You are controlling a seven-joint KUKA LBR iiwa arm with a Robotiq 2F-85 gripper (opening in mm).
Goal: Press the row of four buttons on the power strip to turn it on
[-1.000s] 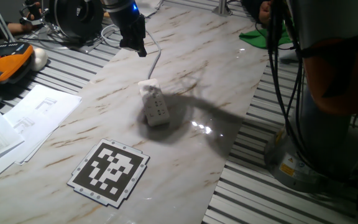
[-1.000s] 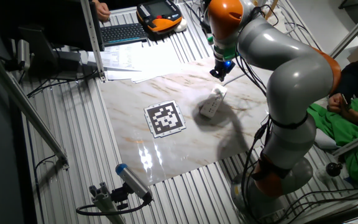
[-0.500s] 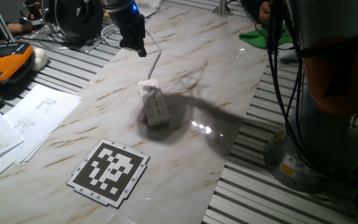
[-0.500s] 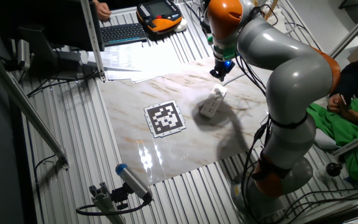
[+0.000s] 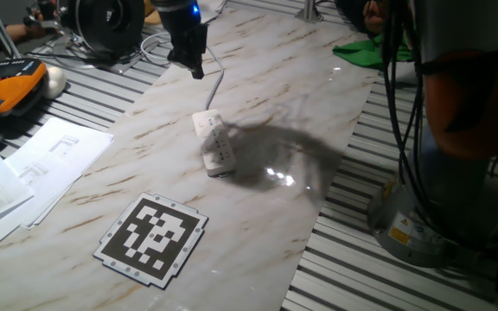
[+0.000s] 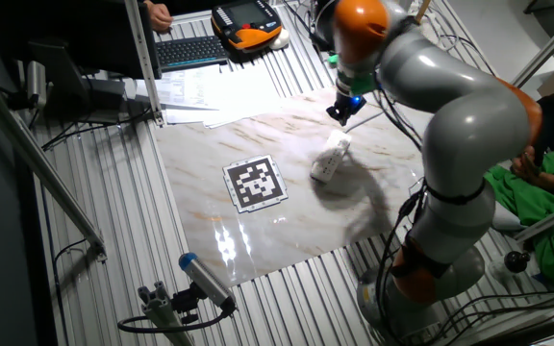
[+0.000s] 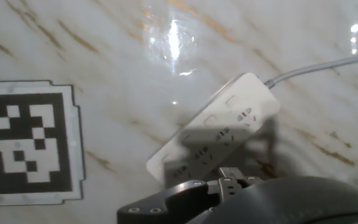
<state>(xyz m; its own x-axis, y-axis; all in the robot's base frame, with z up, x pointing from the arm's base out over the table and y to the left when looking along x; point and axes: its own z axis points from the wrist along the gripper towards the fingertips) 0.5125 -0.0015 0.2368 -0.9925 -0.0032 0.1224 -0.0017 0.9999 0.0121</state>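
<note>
The gripper (image 5: 189,53) hangs above the cord end of the power strip (image 5: 214,143) on the marble table (image 5: 318,104). Its fingers are shut

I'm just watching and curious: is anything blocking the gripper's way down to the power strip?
Nothing visible does. The gripper hangs above the cord end of the power strip, with only open air between them.

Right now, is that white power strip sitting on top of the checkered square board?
No, the power strip lies on bare marble, apart from the marker board.
</note>
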